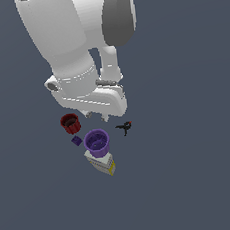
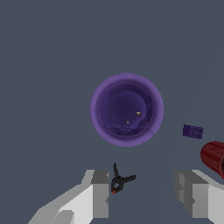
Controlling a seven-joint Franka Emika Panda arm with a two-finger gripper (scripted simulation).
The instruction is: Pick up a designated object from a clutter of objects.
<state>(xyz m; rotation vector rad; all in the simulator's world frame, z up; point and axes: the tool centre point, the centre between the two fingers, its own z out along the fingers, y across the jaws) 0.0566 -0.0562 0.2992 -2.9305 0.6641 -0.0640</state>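
The designated object, a purple tapered cup (image 1: 97,142) (image 2: 126,109), stands upright in the middle of the clutter of objects, its mouth facing the wrist camera. My gripper (image 1: 97,116) (image 2: 142,192) hovers above the group, open, with nothing between its fingers (image 2: 99,192). It is offset from the cup, over the spot beside the black red-tipped clamp (image 1: 124,127) (image 2: 119,180). A dark red cup (image 1: 70,123) (image 2: 213,156) and a tiny purple cube (image 1: 76,140) (image 2: 192,131) lie on the cup's other side.
A white-yellow box (image 1: 103,164) lies underneath the purple cup in the exterior view. The arm's white body (image 1: 64,47) fills the upper part of that view. The floor is plain dark grey.
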